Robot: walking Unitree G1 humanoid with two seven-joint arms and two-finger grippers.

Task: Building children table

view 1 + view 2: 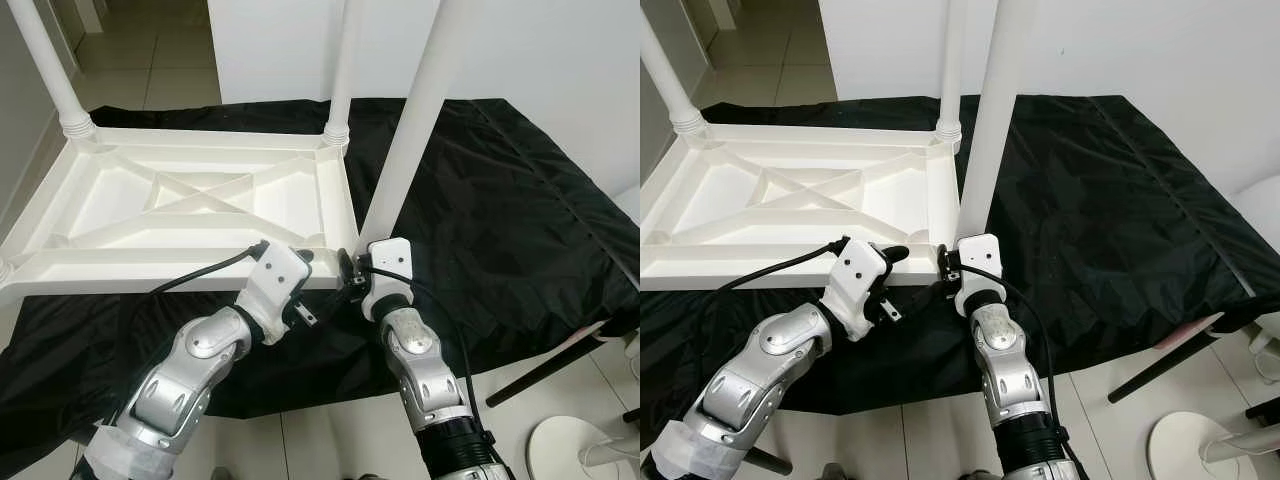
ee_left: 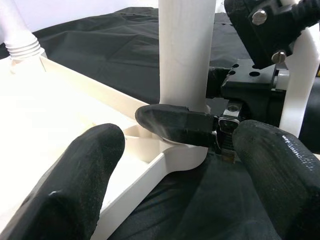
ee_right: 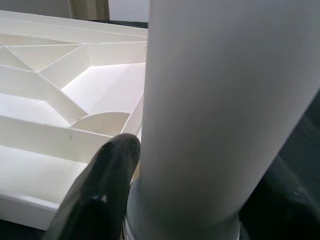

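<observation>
Tabletop [image 1: 190, 200] lies upside down on the black cloth [image 1: 500, 220], upper left of frame. Our right gripper [image 1: 352, 276] clamps the corner leg [image 1: 410, 130]; our left gripper [image 1: 300, 268] hovers open beside it. If that leg tilts, it could cross-thread — or pop out.

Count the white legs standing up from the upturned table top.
3. One at the far left corner, one at the far right corner, and one at the near right corner, which the right tool grips at its base. The near left corner is cut off, so a fourth may be hidden.
</observation>
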